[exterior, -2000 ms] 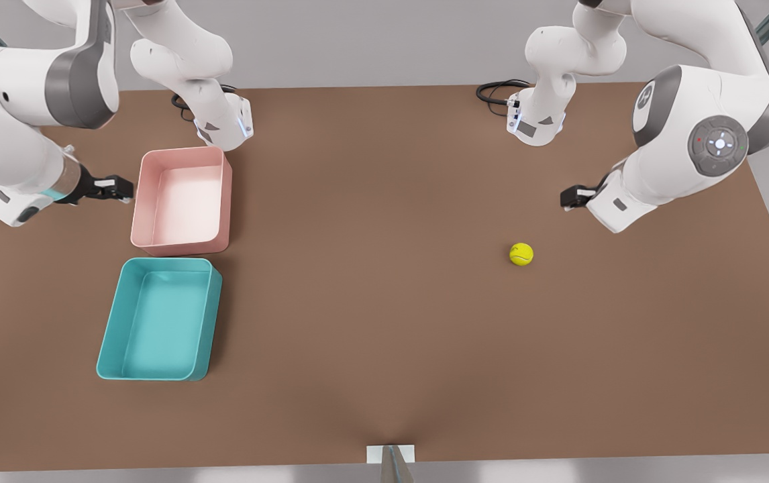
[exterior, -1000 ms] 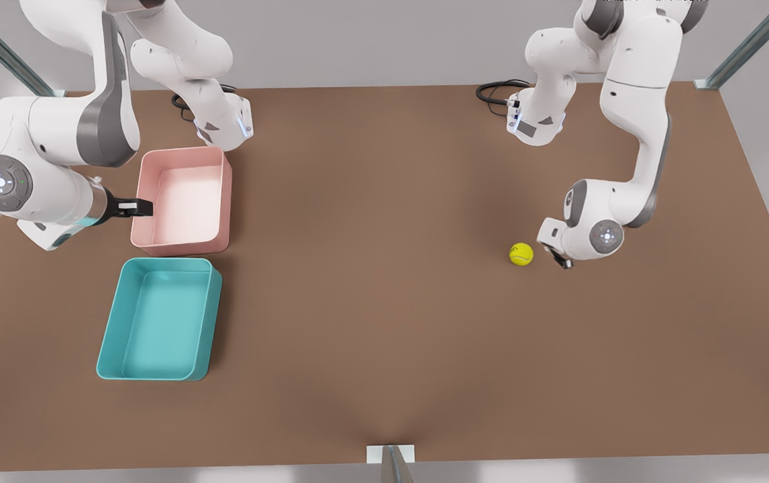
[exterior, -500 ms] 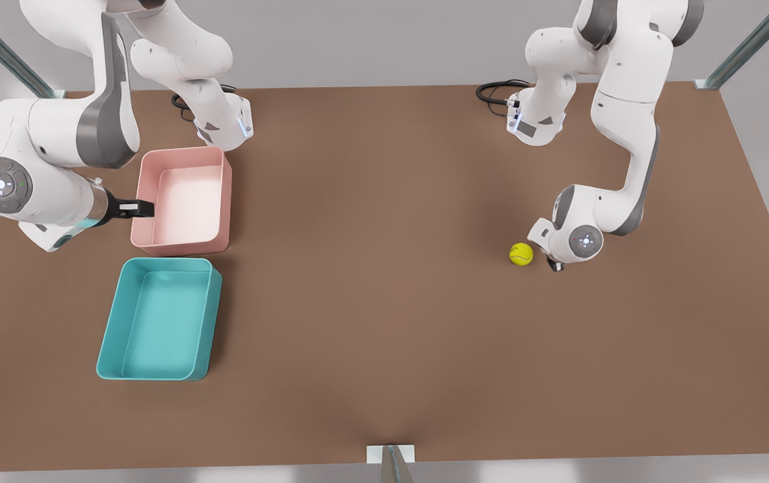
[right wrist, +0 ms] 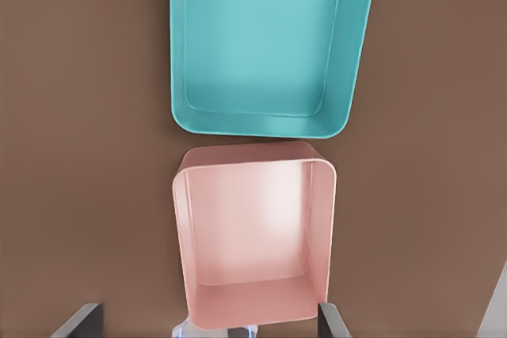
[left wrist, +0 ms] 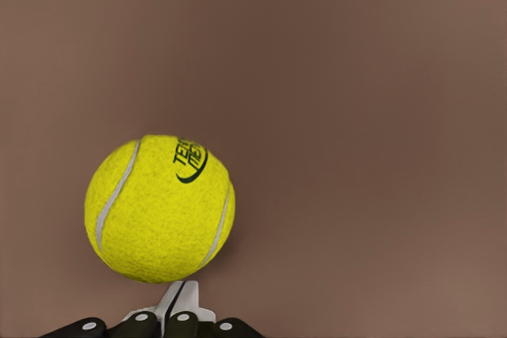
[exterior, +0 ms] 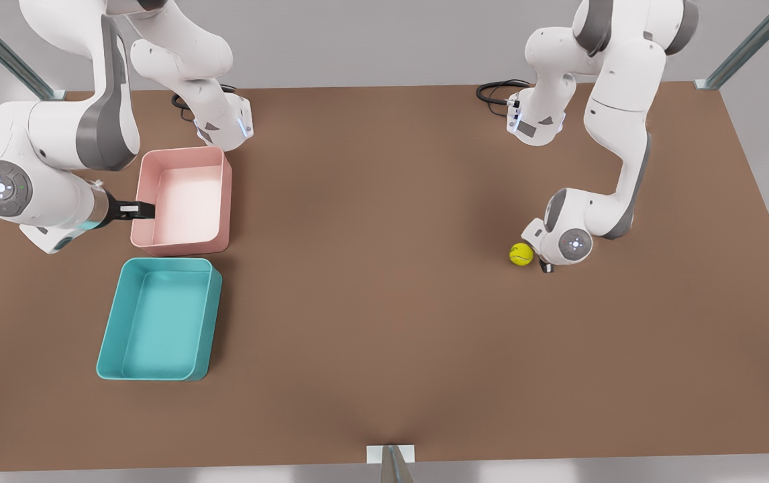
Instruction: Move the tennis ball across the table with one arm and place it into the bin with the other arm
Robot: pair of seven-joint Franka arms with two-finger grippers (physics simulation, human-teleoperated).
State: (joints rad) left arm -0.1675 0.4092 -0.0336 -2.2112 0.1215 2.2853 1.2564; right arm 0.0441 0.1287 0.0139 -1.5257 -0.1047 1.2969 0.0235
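A: Start with the table (exterior: 384, 322). Brown, matte, and it carries everything. Taking the bin (exterior: 156, 320) as my mark: teal, shallow, nothing in it, sitting flat on the table near the front view's left.

B: And the pink tray (exterior: 182, 200)?

A: Just beyond the bin, on the side toward the arm bases, short ends facing with a narrow gap between. From the right wrist view the bin (right wrist: 265, 45) and the pink tray (right wrist: 255, 231) line up one behind the other.

B: Grippers?

A: The right gripper (exterior: 135, 210) is up above the pink tray, beyond the bin's far end, pointing down. Its two fingers (right wrist: 79, 320) stand wide apart, gripping nothing. The left gripper (exterior: 544, 266) is well apart from the bin, across the table, low and right beside the tennis ball (exterior: 521, 254).

B: Open or closed?

A: Closed; its fingers show together in the left wrist view.

B: The ball?

A: Resting on the table, far from the bin, toward the front view's right. Up close, the tennis ball (left wrist: 159, 208) shows a white seam and a dark logo, not held.
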